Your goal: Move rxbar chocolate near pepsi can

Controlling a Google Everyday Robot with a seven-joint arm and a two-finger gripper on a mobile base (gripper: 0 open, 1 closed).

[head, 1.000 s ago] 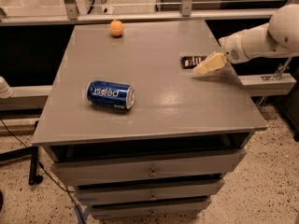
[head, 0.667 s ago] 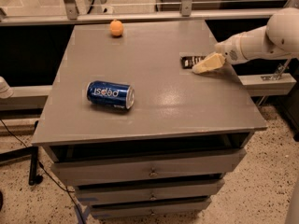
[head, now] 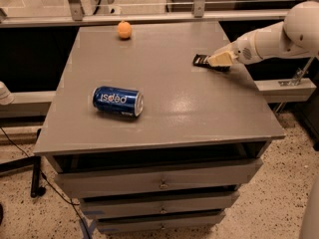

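1. Camera view: the gripper (head: 221, 59) reaches in from the right, low over the right side of the grey table (head: 169, 126), right at the rxbar chocolate (head: 200, 60). The bar's left end and near edge show.
2. Whether the gripper has hold of the bar cannot be told.
3. The pepsi can (head: 117, 101) lies on its side at the front left, well apart from the bar.
4. An orange ball (head: 124, 30) sits near the back edge.

The pincer (head: 219, 59) hangs low over one end of the rxbar chocolate (head: 200, 60) on the tabletop (head: 199, 113). Well apart from the pincer, the pepsi can (head: 117, 101) lies on its side.
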